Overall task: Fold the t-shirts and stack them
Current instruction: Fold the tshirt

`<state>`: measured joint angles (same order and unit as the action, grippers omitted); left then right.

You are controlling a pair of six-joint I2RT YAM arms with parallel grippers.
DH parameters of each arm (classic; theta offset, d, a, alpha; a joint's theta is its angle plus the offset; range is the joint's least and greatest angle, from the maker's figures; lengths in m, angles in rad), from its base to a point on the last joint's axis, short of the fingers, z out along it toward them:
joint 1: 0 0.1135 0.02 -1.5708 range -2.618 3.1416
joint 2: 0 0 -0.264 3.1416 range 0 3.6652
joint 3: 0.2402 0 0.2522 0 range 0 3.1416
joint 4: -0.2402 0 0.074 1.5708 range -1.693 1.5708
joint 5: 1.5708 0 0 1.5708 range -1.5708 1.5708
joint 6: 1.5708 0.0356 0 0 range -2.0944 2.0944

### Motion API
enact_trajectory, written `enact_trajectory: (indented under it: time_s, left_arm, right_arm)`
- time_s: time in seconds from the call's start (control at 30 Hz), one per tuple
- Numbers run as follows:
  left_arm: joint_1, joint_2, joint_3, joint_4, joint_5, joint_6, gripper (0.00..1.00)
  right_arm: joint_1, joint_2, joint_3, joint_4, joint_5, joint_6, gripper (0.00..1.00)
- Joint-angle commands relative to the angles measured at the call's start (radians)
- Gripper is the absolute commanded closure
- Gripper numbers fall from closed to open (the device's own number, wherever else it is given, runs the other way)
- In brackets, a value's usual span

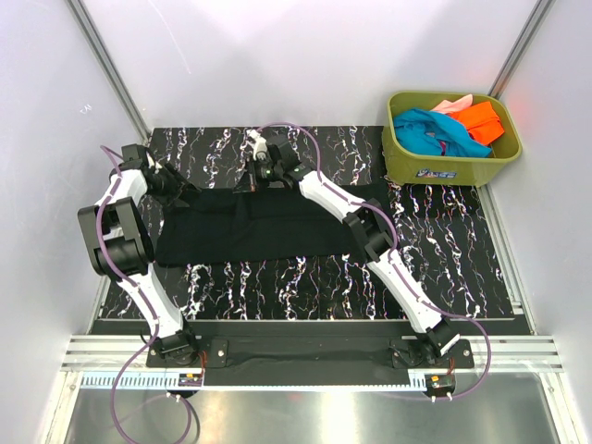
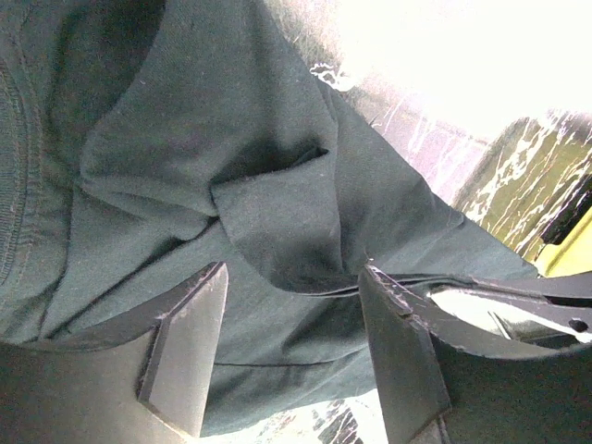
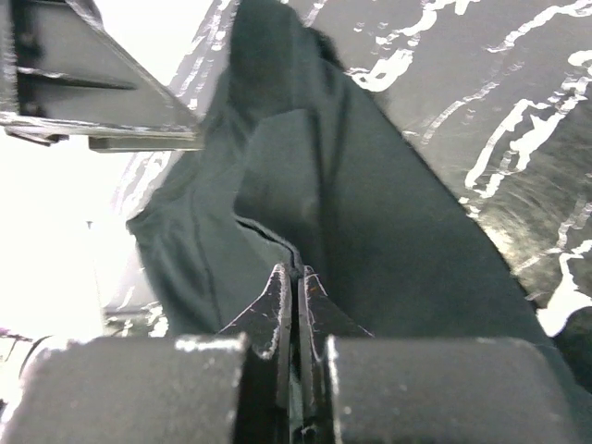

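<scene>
The large black t-shirt (image 1: 268, 227) lies as a wide band across the middle of the marbled table. My left gripper (image 1: 185, 194) is at its far left corner. In the left wrist view this gripper (image 2: 294, 273) is open, with rumpled black cloth (image 2: 231, 166) lying under and between its fingers. My right gripper (image 1: 261, 178) is at the shirt's far edge near the middle. In the right wrist view it (image 3: 296, 273) is shut on a fold of the black cloth (image 3: 351, 203). The teal (image 1: 430, 129), orange (image 1: 481, 120) and pale pink (image 1: 453, 104) t-shirts lie in the tub.
An olive-green plastic tub (image 1: 444, 168) stands at the far right corner of the table. White walls enclose the left, back and right sides. The metal rail (image 1: 305, 351) with both arm bases runs along the near edge.
</scene>
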<state>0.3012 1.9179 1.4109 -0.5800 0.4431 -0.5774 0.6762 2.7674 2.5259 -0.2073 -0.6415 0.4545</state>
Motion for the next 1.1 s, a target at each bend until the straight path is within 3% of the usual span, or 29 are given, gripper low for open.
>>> enact_trajectory:
  time_s: [0.0, 0.1, 0.27, 0.5, 0.77, 0.8, 0.9, 1.07]
  left_arm:
    - [0.003, 0.022, 0.022, 0.039, -0.007, 0.011, 0.35]
    - [0.000, 0.049, 0.031, 0.045, 0.008, 0.022, 0.35]
    - [-0.008, 0.104, 0.046, 0.068, 0.019, 0.010, 0.45]
    - [-0.024, 0.165, 0.105, 0.049, -0.011, 0.004, 0.48]
    - [-0.042, 0.176, 0.123, 0.049, -0.023, 0.004, 0.74]
    - [-0.045, 0.174, 0.126, 0.049, -0.023, 0.007, 0.85]
    - [-0.050, 0.162, 0.128, 0.046, -0.030, 0.017, 1.00]
    - [-0.054, 0.089, 0.148, 0.025, -0.064, 0.033, 1.00]
  right_arm:
    - [0.005, -0.077, -0.036, 0.035, 0.074, -0.043, 1.00]
    - [-0.004, -0.080, -0.049, 0.046, 0.071, -0.039, 1.00]
    - [-0.009, -0.052, -0.010, 0.035, 0.042, -0.027, 1.00]
    - [-0.009, -0.051, -0.022, 0.051, 0.043, -0.016, 1.00]
    - [-0.009, -0.048, -0.035, 0.059, 0.034, -0.007, 1.00]
    - [-0.009, -0.049, -0.036, 0.059, 0.037, -0.005, 1.00]
    - [-0.009, -0.054, -0.038, 0.046, 0.065, -0.014, 1.00]
    - [-0.023, -0.084, -0.085, 0.045, 0.172, -0.036, 1.00]
